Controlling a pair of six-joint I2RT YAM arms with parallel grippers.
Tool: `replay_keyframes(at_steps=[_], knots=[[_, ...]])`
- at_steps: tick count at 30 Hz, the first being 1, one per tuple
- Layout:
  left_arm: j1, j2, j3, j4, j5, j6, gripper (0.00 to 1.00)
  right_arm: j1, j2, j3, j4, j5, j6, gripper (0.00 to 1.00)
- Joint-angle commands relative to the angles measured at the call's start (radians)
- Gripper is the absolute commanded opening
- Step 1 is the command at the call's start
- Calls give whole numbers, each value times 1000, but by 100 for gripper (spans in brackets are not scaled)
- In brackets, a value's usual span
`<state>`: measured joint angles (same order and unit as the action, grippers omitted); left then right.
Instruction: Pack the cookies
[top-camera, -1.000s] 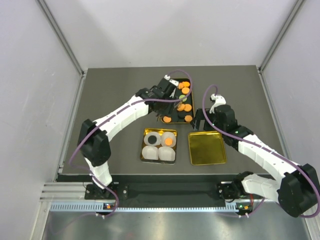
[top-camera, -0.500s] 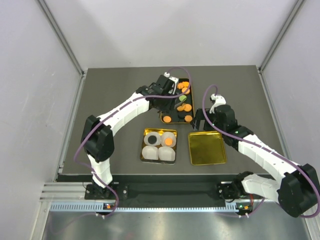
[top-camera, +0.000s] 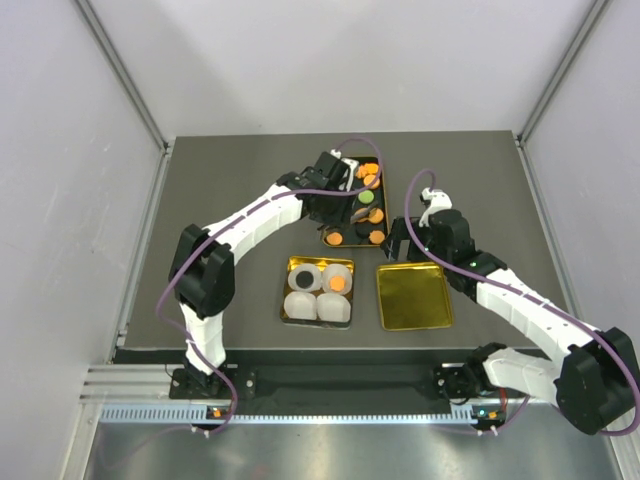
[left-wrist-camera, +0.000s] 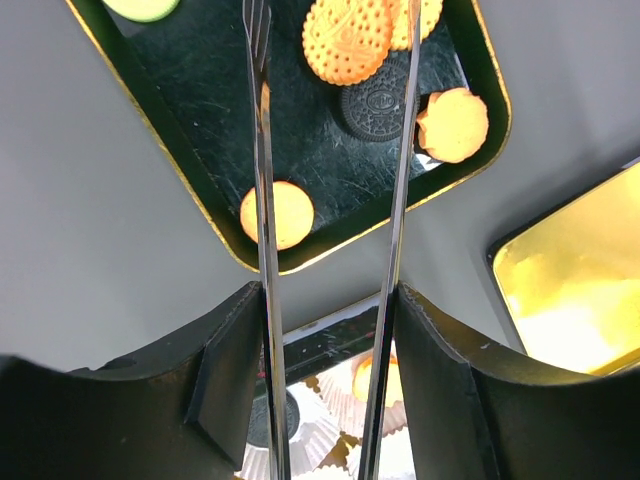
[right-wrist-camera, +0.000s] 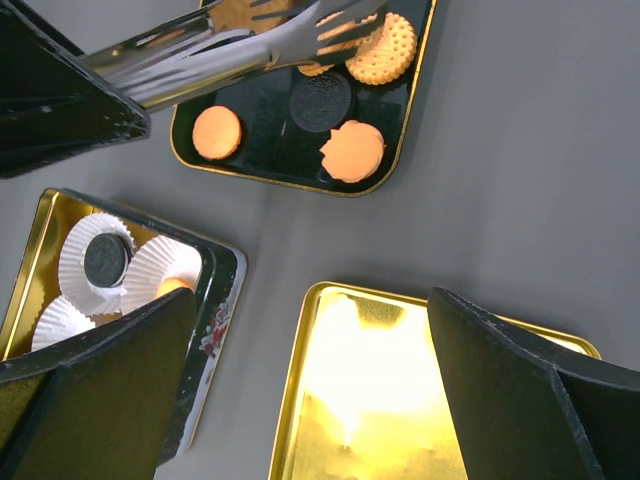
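A black tray at mid table holds the cookies: a plain orange disc, a black sandwich one, a scalloped orange one, a large dotted orange one and a green one. My left gripper hangs over this tray, shut on metal tongs. The tongs' two arms stand apart with nothing between them, and their tips hover over the middle of the tray. A gold tin holds white cup liners, one with a black cookie and one with an orange cookie. My right gripper is open and empty.
A gold lid lies inside up, right of the tin, under my right gripper. The tin's patterned rim is near my right gripper's left finger. Grey walls enclose the dark table on three sides.
My left gripper with the tongs has shifted slightly right and nearer over the black tray. The right arm has not moved.
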<state>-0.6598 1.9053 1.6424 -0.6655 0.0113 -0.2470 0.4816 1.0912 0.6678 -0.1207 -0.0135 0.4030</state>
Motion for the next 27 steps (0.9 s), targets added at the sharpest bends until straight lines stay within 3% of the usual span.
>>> replay_keyframes(at_steps=[1,27], knots=[[8,8,20,46,30,-11,57,-3,-19,35,16,-3,-6,100],[12,-37,-1,1,32,-12,42,-3,-17,36,13,0,-9,100]])
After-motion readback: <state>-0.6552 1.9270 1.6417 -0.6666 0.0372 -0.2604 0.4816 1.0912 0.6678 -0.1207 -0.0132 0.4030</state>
